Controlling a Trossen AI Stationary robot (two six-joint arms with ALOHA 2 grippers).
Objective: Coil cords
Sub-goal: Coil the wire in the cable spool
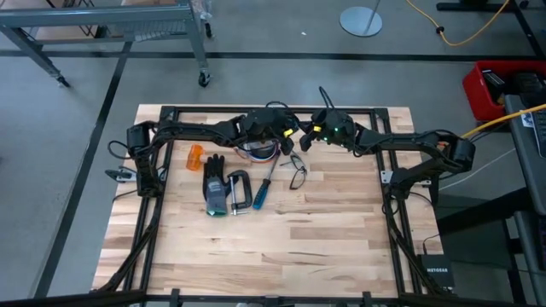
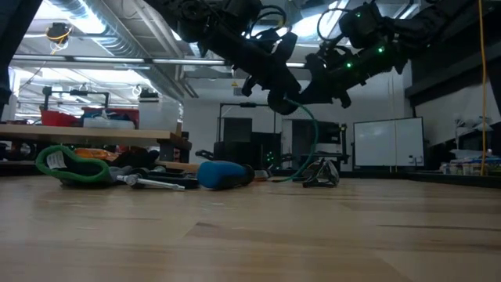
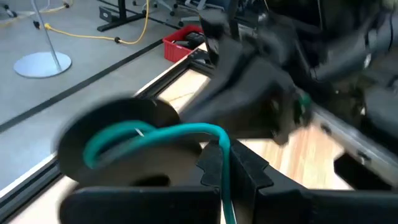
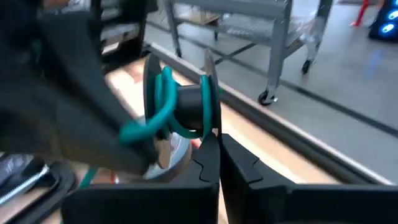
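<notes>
A thin teal cord (image 3: 155,132) is looped around a small black spool (image 4: 189,104) held above the far middle of the table. My left gripper (image 3: 225,163) is shut on the cord, and my right gripper (image 4: 217,155) is shut on the spool. They meet tip to tip (image 1: 300,138). In the low view the cord (image 2: 311,137) hangs in a curve from the grippers down to the tabletop. Black-framed eyeglasses (image 1: 297,174) lie on the wood just in front of the grippers. My left gripper pinches the teal cord (image 3: 224,180) between its two fingertips, right beside the spool; a single strand runs back between the fingers. The gripper comes nearly level from the table's left. My right gripper pinches the rim of one thin spool flange (image 4: 210,127) between its fingertips, coming nearly level from the table's right. The spool is lifted clear of the table with cord turns around its hub (image 4: 163,99).
A blue-handled screwdriver (image 1: 263,186), a dark glove (image 1: 215,186), a metal clamp (image 1: 240,191) and an orange piece (image 1: 196,156) lie left of centre. A tape roll (image 1: 260,152) sits under my left arm. The near half of the table (image 1: 281,256) is bare wood.
</notes>
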